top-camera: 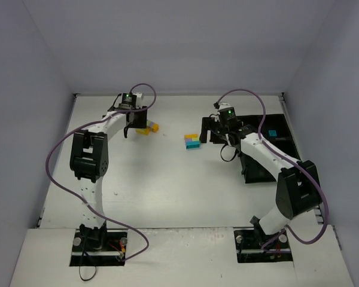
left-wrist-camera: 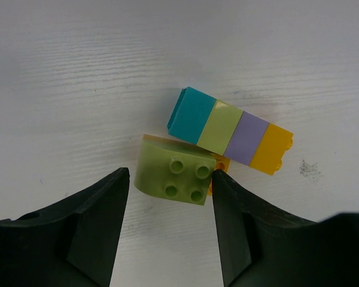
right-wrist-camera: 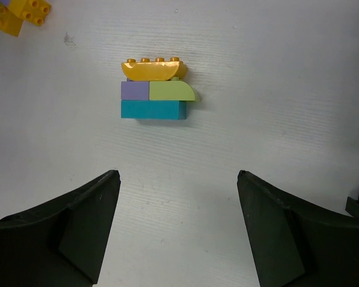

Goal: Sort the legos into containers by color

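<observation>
Bricks sit in two groups on the white surface (top-camera: pixel 167 179). The left gripper (left-wrist-camera: pixel 170 179) is spread open, with a lime green brick (left-wrist-camera: pixel 176 173) between its fingers. Whether the right-hand finger (left-wrist-camera: pixel 227 215) touches that brick cannot be told. An orange piece (left-wrist-camera: pixel 221 162) shows only as a sliver under the lime brick. Just beyond lies a four-colour strip (left-wrist-camera: pixel 230 130) of cyan, lime, lavender and orange.

The right gripper (right-wrist-camera: pixel 176 176) also stands open, holding nothing and well short of a small cluster (right-wrist-camera: pixel 155 89). The cluster has an orange curved piece on top, lavender and lime in the middle, and cyan at the bottom. Orange bricks (right-wrist-camera: pixel 24 12) in the corner of the right wrist view are cut off by the frame edge.

From above, the black tray (top-camera: pixel 285 127) is largely hidden behind the right arm. Its dividers are hard to make out, and one cyan brick (top-camera: pixel 273 133) shows inside.
</observation>
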Controlling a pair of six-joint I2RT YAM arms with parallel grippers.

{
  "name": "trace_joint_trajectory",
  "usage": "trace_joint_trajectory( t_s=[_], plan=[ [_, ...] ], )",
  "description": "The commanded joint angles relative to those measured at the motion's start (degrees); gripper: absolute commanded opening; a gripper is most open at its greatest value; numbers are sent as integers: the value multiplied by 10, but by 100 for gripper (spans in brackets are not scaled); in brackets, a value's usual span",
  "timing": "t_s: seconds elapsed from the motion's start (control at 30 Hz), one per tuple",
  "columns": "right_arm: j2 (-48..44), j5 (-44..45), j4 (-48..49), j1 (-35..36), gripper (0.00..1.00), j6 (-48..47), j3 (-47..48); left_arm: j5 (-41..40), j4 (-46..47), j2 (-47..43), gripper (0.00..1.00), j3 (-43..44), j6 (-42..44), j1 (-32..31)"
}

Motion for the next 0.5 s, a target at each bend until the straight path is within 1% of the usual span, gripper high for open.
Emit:
trace_joint_trajectory(
  t_s=[0.0,0.1,0.17,0.2,0.3,0.47],
  plan=[
    [-20,-7,23,3,76,-5,3,-2,10,-17,51,33,-8,0],
    [-16,-9,23,3,76,-5,4,0,6,-17,51,24,-8,-2],
    [-13,-10,23,4,76,-5,4,10,9,-22,49,0,-8,-2],
    [-12,-10,23,3,76,-4,4,13,17,-25,44,-10,-8,-2],
    [-8,-13,22,3,76,-5,3,28,33,-44,37,-50,-8,-3],
    [-7,-18,24,4,76,-6,1,37,32,-92,36,-100,16,-13]
  ],
)
